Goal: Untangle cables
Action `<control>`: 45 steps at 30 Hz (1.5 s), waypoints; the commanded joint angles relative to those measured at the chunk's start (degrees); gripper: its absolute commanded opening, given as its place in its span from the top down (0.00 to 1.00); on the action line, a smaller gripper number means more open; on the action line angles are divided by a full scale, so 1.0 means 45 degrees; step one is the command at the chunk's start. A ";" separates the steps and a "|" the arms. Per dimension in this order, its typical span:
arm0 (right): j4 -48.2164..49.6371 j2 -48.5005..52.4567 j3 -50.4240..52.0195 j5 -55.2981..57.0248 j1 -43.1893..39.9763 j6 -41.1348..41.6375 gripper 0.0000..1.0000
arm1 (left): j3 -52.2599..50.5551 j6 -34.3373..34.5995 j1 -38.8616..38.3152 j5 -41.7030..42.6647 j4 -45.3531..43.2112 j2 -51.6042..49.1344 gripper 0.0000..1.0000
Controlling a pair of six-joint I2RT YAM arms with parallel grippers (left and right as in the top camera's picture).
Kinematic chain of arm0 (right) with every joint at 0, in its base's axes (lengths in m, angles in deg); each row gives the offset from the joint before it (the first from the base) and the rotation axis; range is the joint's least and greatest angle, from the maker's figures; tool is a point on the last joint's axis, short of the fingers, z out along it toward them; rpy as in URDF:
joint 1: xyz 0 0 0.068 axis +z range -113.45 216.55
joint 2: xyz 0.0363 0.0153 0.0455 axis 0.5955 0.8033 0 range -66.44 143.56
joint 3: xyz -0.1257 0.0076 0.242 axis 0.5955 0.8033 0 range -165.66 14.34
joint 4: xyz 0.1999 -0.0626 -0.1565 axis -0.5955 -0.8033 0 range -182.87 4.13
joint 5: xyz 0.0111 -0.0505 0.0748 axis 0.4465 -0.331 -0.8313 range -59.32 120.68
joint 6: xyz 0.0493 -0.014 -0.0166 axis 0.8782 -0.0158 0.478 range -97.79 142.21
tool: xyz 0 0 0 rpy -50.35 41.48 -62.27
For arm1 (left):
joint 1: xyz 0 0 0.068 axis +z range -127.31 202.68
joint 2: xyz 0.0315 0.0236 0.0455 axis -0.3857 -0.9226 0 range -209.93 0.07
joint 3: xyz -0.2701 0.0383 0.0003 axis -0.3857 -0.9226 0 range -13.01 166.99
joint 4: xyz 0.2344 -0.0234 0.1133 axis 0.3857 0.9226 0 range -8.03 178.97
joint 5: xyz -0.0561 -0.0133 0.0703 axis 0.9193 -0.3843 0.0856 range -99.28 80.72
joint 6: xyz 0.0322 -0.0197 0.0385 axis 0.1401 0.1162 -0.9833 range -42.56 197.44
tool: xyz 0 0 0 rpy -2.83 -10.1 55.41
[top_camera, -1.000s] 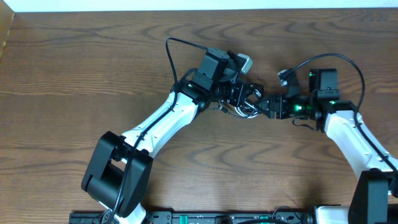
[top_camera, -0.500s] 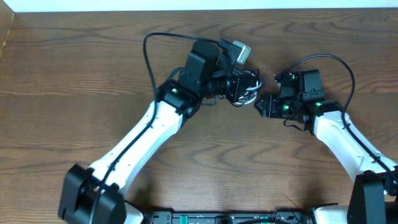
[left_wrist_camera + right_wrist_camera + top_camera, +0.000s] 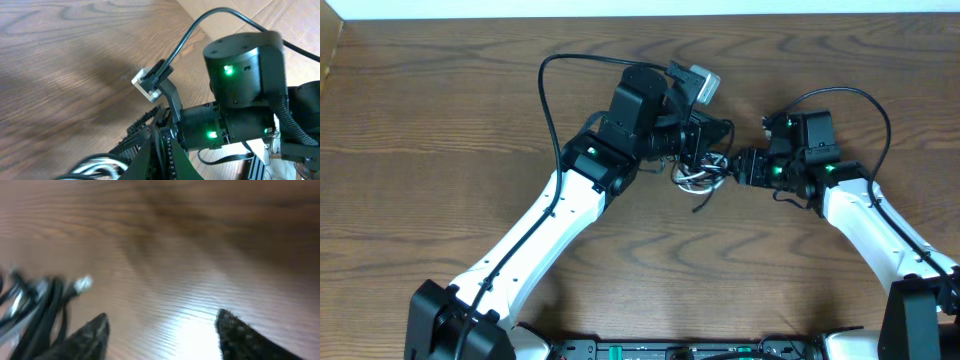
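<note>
The cables point(image 3: 694, 178) form a small tangle of black and white cords over the wooden table point(image 3: 440, 120), between the two grippers. My left gripper point(image 3: 715, 142) is shut and the tangle hangs from it; in the left wrist view the loops of the cables point(image 3: 97, 167) show just left of the closed left gripper point(image 3: 165, 152). My right gripper point(image 3: 733, 166) sits right of the tangle with its jaws open and nothing between them. In the blurred right wrist view the cables point(image 3: 37, 305), with a small pale plug end point(image 3: 82, 284), lie left of the right gripper point(image 3: 160, 330).
The right arm's wrist point(image 3: 245, 95) with green lights stands close in front of the left gripper. A thick black arm wire point(image 3: 545, 95) loops out behind the left arm. A pale wall edge point(image 3: 620, 8) runs along the table's far side.
The left arm has swung further left and its gripper has come up with the tangle. The right gripper narrowed, then widened again, and has stayed close to the tangle's right side.
</note>
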 commanded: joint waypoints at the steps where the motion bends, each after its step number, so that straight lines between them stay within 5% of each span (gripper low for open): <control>1: 0.0369 -0.0010 -0.0010 -0.2526 0.0063 -0.1030 0.26 | 0.0083 -0.0316 0.0058 -0.0243 0.0151 0.0335 0.92; 15: 0.0981 -0.0010 -0.0010 -0.5299 0.0068 -0.2356 0.20 | 0.0083 -0.0991 0.0180 -0.2438 0.0967 0.0335 0.92; 22: 0.1530 -0.0010 -0.0010 -0.5425 0.0306 -0.2361 0.07 | 0.0083 -0.0491 0.0243 -0.1821 0.0738 0.0335 0.92; 31: 0.2395 -0.0010 -0.0010 -0.3487 0.1209 -0.1467 0.08 | 0.0083 0.0486 0.0243 0.0287 -0.0049 0.0340 0.92; 45: 0.2346 -0.0010 -0.0010 -0.2079 0.1389 -0.1428 0.15 | 0.0083 0.0733 0.0248 0.0257 -0.0141 0.1015 0.92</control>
